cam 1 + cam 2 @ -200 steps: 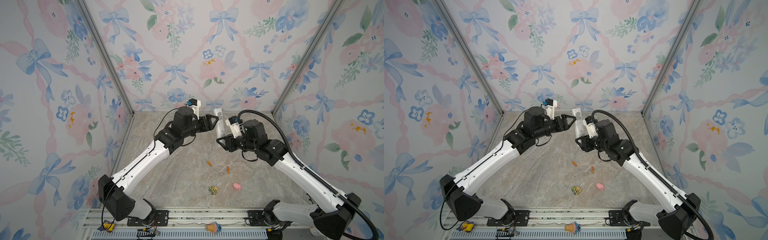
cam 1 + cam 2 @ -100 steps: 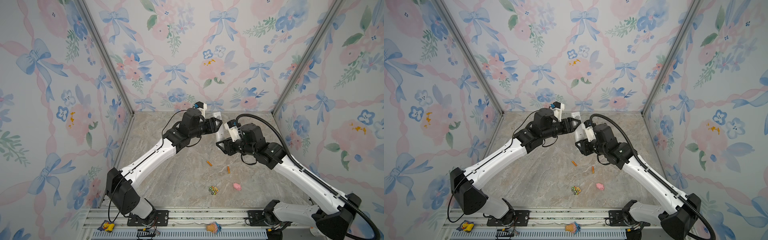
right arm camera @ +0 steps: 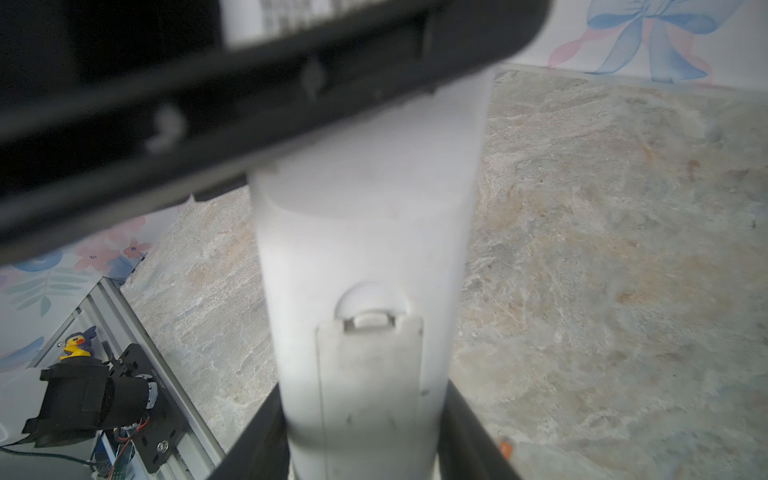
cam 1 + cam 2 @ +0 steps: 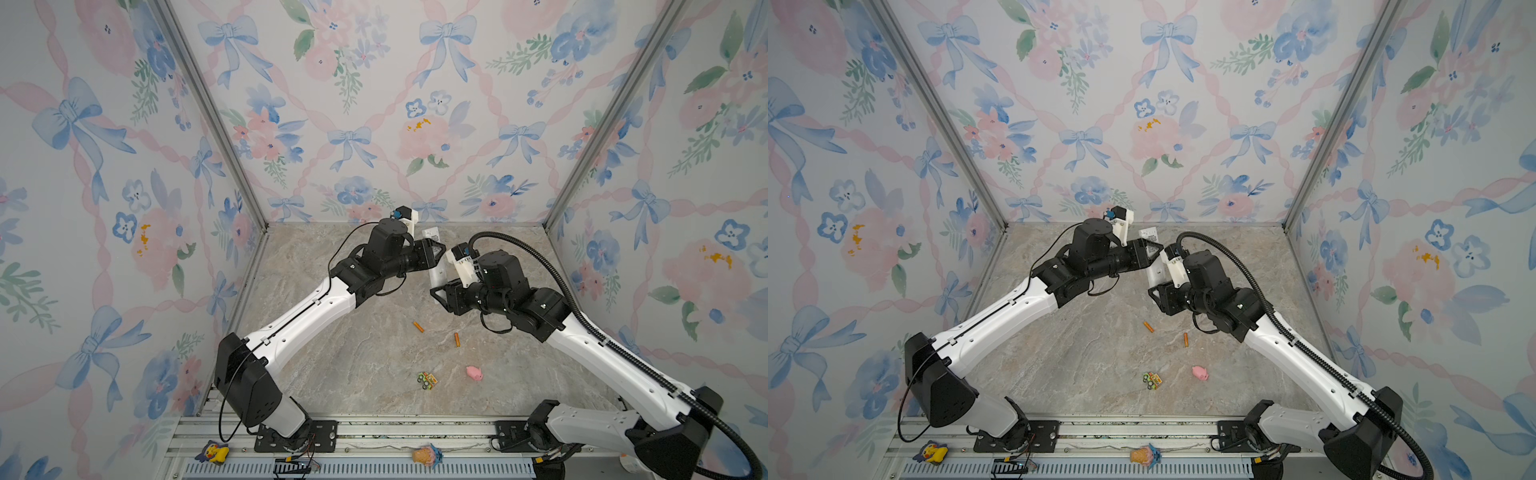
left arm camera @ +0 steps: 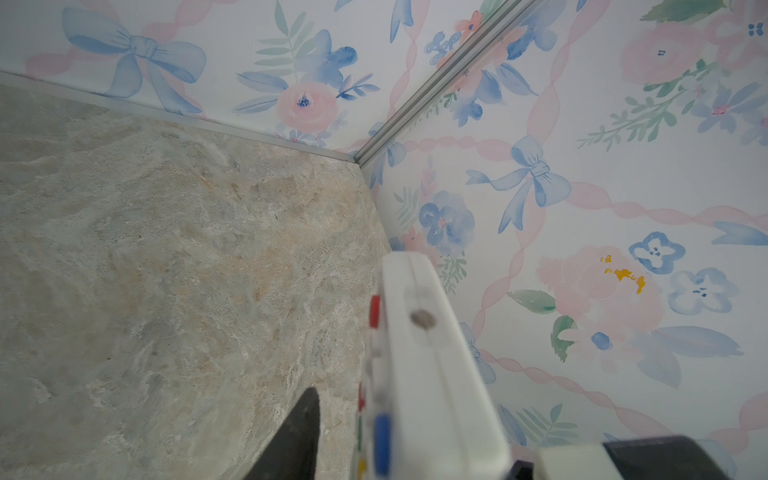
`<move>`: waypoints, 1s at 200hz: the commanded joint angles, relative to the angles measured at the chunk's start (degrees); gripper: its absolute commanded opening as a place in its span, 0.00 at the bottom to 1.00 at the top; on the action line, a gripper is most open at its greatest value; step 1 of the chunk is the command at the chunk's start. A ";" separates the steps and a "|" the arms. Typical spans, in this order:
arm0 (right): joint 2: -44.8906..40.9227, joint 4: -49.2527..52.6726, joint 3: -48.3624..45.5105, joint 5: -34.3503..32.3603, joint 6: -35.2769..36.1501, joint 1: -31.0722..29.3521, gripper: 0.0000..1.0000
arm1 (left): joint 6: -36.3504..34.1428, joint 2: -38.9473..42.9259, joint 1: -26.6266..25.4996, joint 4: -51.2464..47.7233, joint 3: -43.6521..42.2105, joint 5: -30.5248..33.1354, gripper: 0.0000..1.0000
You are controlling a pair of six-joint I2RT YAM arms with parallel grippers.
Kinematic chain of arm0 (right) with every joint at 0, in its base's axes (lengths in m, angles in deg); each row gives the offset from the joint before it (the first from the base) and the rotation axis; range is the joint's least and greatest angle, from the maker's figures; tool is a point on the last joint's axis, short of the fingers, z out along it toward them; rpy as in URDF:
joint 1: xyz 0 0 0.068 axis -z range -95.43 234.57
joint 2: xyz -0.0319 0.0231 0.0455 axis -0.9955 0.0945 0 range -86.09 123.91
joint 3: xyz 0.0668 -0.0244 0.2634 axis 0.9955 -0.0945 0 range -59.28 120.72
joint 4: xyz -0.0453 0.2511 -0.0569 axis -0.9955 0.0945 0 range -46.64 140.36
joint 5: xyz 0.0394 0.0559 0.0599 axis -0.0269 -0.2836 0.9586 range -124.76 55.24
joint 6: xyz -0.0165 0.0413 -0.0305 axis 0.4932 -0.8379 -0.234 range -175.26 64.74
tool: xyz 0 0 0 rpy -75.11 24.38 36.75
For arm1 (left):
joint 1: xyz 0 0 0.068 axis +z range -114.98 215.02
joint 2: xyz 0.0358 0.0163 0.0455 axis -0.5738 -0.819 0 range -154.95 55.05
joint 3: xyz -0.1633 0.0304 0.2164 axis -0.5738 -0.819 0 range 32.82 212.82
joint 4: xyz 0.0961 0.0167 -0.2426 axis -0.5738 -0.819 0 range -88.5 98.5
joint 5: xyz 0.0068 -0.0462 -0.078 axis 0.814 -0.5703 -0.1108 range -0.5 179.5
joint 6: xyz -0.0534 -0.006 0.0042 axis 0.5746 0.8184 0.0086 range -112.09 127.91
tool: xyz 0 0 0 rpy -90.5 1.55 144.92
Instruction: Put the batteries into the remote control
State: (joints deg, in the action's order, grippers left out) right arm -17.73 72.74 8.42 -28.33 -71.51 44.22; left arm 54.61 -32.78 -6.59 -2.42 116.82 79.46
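Note:
My right gripper (image 4: 441, 289) (image 3: 365, 436) is shut on the lower end of the white remote control (image 4: 439, 270) (image 4: 1157, 270) (image 3: 361, 257), holding it upright above the floor. Its plain back, with the cover panel (image 3: 370, 374) in place, faces the right wrist camera. My left gripper (image 4: 435, 249) (image 5: 415, 436) straddles the remote's upper end (image 5: 419, 332). A gap shows between one black finger (image 5: 303, 432) and the coloured buttons. The batteries, two orange cylinders (image 4: 418, 326) (image 4: 457, 339), lie apart on the floor below the grippers, also seen in a top view (image 4: 1148, 326) (image 4: 1186, 339).
A pink pig toy (image 4: 473, 372) and a small toy car (image 4: 427, 380) lie on the marble floor (image 4: 353, 365) nearer the front. Two small toys (image 4: 212, 451) (image 4: 426, 455) sit on the front rail. Floral walls close in the back and sides.
My left gripper has moved right onto the remote's upper end and its jaws have narrowed around it. The right gripper has kept its hold on the remote.

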 commanded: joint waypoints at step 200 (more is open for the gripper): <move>-6.61 4.91 1.81 5.00 8.52 -0.64 0.92 | -6.33 0.11 2.91 -0.76 -0.28 -8.06 0.00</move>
State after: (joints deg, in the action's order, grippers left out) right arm -22.34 74.73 8.75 -27.04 -66.17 43.87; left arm 51.39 -32.78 -4.53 -3.65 116.80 74.41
